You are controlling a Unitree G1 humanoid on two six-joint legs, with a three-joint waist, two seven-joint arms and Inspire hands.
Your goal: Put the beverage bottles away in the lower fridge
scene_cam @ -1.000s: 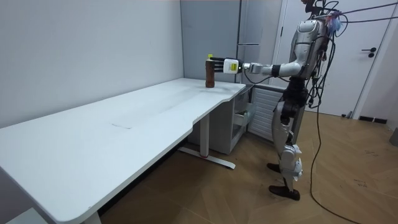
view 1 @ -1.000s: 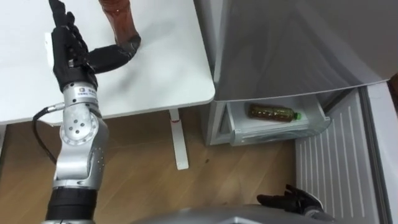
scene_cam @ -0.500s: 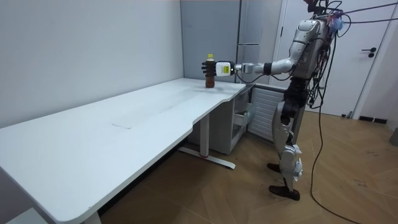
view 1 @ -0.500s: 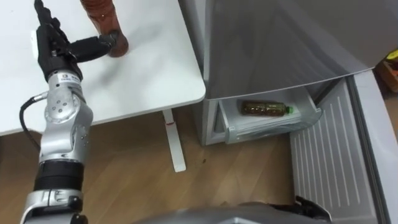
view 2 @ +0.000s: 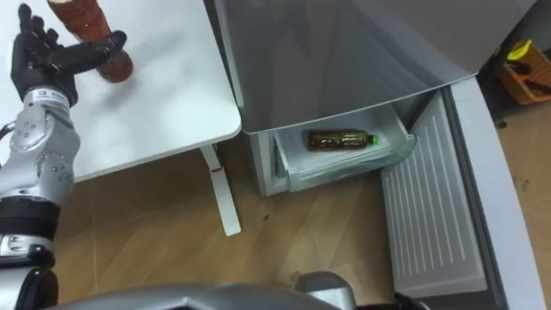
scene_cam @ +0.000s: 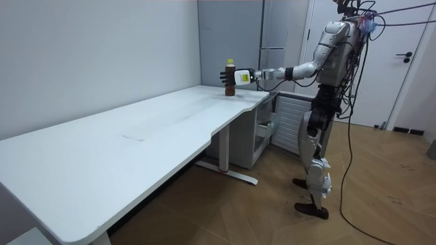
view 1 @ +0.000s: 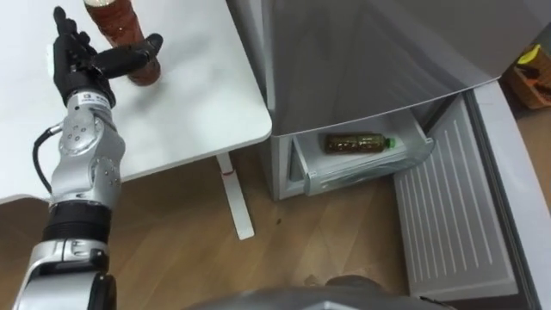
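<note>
A brown drink bottle (view 1: 123, 33) with a yellow cap (scene_cam: 230, 62) stands upright near the corner of the white table (view 1: 189, 95). My left hand (view 1: 76, 62) is beside it on the left, fingers straight up, thumb (view 1: 131, 54) stretched across the bottle's lower front and touching it. A second brown bottle with a green cap (view 1: 355, 142) lies on its side in the pulled-out drawer (view 1: 362, 168) of the lower fridge (view 2: 344, 159). In the room view I stand by the fridge, left arm reaching over the table to the bottle (scene_cam: 231, 79).
The lower fridge door (view 1: 448, 224) stands swung open on the right, its ribbed inner side facing the drawer. The grey fridge front (view 1: 362, 52) rises right of the table edge. A white table leg (view 1: 234, 194) stands on the wood floor.
The eye view has shifted right. My left hand has come closer against the bottle, thumb now across its front. The right hand has dropped out of the lower edge.
</note>
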